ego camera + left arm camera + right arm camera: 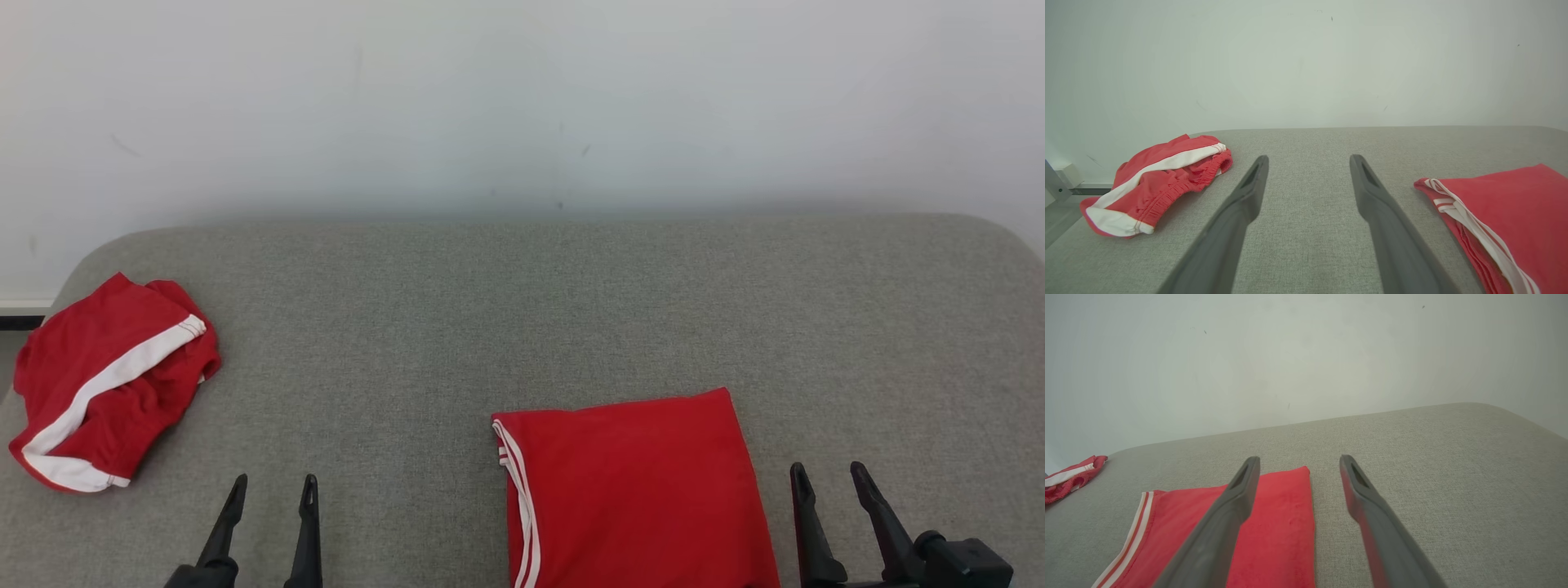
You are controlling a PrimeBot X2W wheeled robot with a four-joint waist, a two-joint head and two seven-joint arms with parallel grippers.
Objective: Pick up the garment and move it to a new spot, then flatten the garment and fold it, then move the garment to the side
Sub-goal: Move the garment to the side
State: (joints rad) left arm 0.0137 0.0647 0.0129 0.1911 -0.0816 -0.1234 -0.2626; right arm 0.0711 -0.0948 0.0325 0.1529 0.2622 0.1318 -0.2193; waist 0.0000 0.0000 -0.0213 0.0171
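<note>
A red garment with thin white stripes along its left edge lies folded flat near the front of the grey padded surface. My left gripper hovers open to its left, apart from it, with the folded garment off to the right of my left gripper in the left wrist view. My right gripper stands open just right of the fold's right edge, holding nothing. Seen from the right wrist, my right gripper straddles the far right corner of the folded garment.
A second red garment with a broad white band lies crumpled at the surface's left edge, and appears as the crumpled garment and the crumpled garment from the wrists. A pale wall rises behind. The surface's corners are rounded.
</note>
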